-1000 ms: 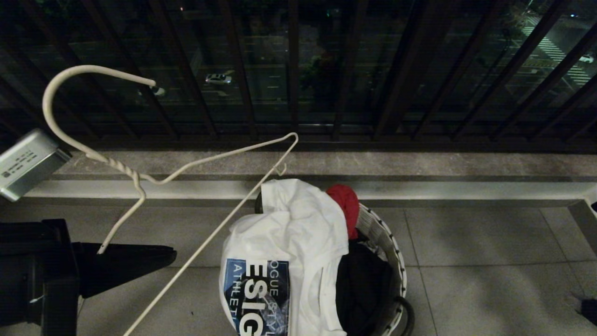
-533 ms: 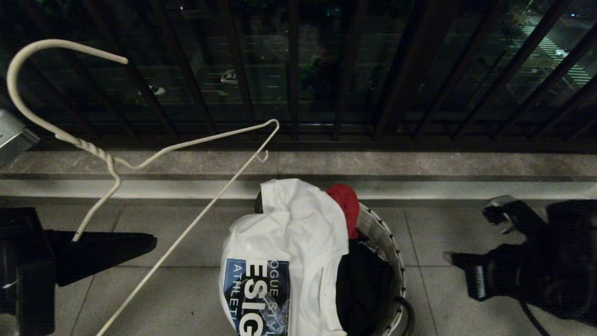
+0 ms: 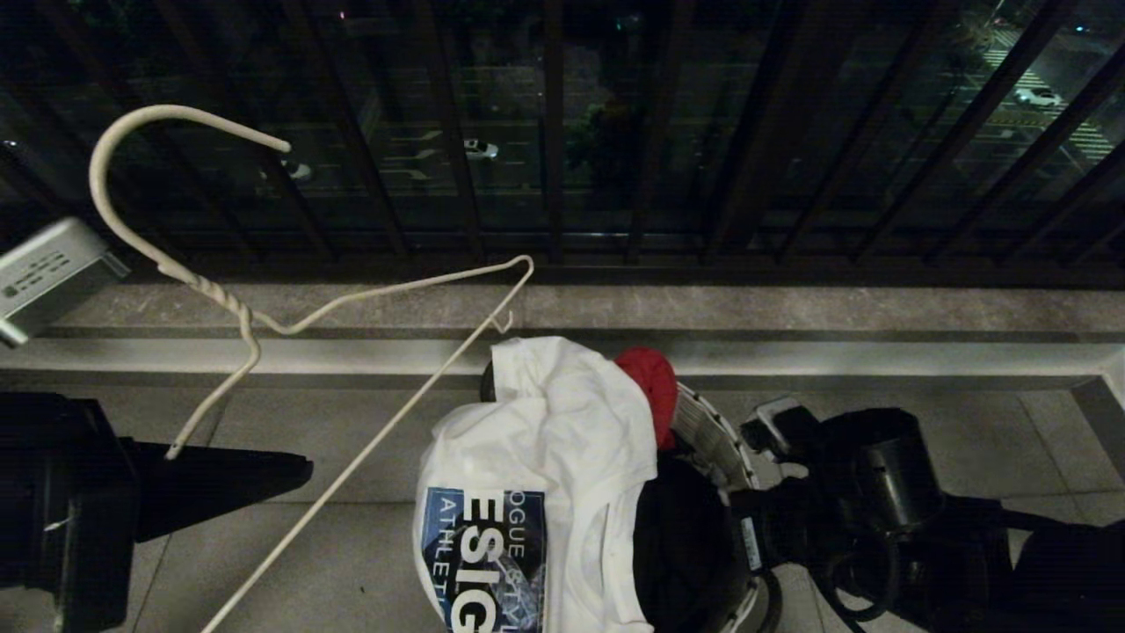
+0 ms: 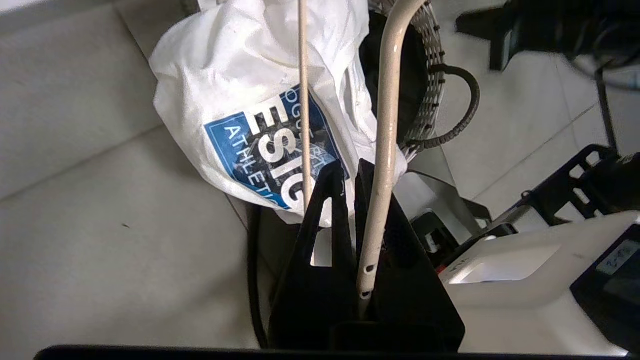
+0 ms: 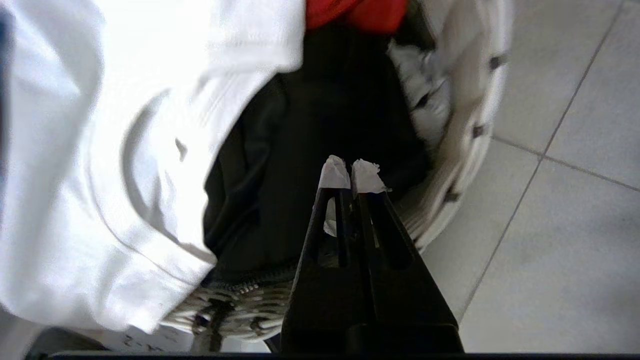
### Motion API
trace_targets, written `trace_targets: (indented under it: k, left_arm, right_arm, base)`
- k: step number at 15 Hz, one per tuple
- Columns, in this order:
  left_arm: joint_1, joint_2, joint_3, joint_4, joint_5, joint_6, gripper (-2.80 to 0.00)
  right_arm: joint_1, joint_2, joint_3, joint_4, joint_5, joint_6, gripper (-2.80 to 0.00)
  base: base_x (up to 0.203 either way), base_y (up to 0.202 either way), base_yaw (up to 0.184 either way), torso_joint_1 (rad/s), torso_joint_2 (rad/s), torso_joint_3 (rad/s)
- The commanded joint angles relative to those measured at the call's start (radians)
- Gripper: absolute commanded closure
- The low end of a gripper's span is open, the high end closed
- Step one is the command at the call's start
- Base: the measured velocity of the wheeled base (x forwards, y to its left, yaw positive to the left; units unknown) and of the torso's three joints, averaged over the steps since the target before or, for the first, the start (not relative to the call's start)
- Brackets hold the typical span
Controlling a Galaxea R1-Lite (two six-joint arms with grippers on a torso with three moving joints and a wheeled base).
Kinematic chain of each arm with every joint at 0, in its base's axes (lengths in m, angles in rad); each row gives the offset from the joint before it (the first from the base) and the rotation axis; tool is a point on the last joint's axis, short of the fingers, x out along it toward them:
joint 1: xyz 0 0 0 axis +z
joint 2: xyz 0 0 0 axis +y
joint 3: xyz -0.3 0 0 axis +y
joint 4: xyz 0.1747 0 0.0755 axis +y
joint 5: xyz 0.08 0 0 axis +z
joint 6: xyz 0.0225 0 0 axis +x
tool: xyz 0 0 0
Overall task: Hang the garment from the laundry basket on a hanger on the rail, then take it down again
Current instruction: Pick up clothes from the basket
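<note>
The garment (image 3: 545,440), a white T-shirt with a blue "ESIG" print, lies draped over the near-left rim of the laundry basket (image 3: 716,435). My left gripper (image 3: 303,466) is shut on one arm of the white wire hanger (image 3: 237,308) and holds it tilted above the floor, left of the basket. From the left wrist, the hanger (image 4: 385,125) runs between the closed fingers of the left gripper (image 4: 352,167), with the garment (image 4: 240,65) beyond. My right gripper (image 5: 351,172) is shut and empty, above the basket (image 5: 475,125) and beside the garment (image 5: 100,125). The rail is out of view.
A black garment (image 3: 685,527) and a red one (image 3: 650,378) fill the rest of the basket. A stone ledge (image 3: 791,308) and a dark balustrade (image 3: 554,132) close off the far side. My right arm (image 3: 879,492) stands at the basket's right.
My right arm has come in from the right and reached the basket's right side. The hanger swung left and up, then back to about where it was.
</note>
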Motion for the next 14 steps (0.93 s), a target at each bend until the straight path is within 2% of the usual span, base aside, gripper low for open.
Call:
trace_targets:
  k: [1, 2, 3, 8, 12, 14]
  left_arm:
    - [-0.018, 0.019, -0.002, 0.002, -0.002, -0.004, 0.00]
    - [-0.036, 0.026, -0.001, 0.001, -0.001, -0.011, 0.00]
    - [-0.036, 0.032, -0.004, 0.001, 0.000, -0.020, 0.00]
    - [-0.045, 0.033, -0.004, 0.001, 0.003, -0.020, 0.00]
    - [-0.057, 0.045, -0.004, 0.001, 0.002, -0.019, 0.00]
    - [-0.062, 0.045, -0.004, 0.001, 0.003, -0.019, 0.00]
  right_arm:
    - [0.009, 0.046, -0.006, -0.006, -0.008, -0.019, 0.00]
    - [0.010, 0.046, -0.011, -0.007, -0.007, -0.036, 0.00]
    - [0.011, 0.071, -0.029, -0.007, -0.005, -0.070, -2.80]
    - [0.018, 0.204, -0.146, -0.059, -0.016, -0.289, -2.80]
    - [0.024, 0.282, -0.199, -0.067, -0.078, -0.347, -2.80]
    - [0.025, 0.337, -0.202, -0.156, -0.109, -0.349, -2.80]
  base:
    - [0.000, 0.000, 0.000, 0.000, 0.00, 0.000]
    - [0.000, 0.000, 0.000, 0.000, 0.00, 0.000]
    - [0.000, 0.000, 0.000, 0.000, 0.00, 0.000]
    - [0.000, 0.000, 0.000, 0.000, 0.00, 0.000]
    - [0.000, 0.000, 0.000, 0.000, 0.00, 0.000]
    - [0.000, 0.000, 0.000, 0.000, 0.00, 0.000]
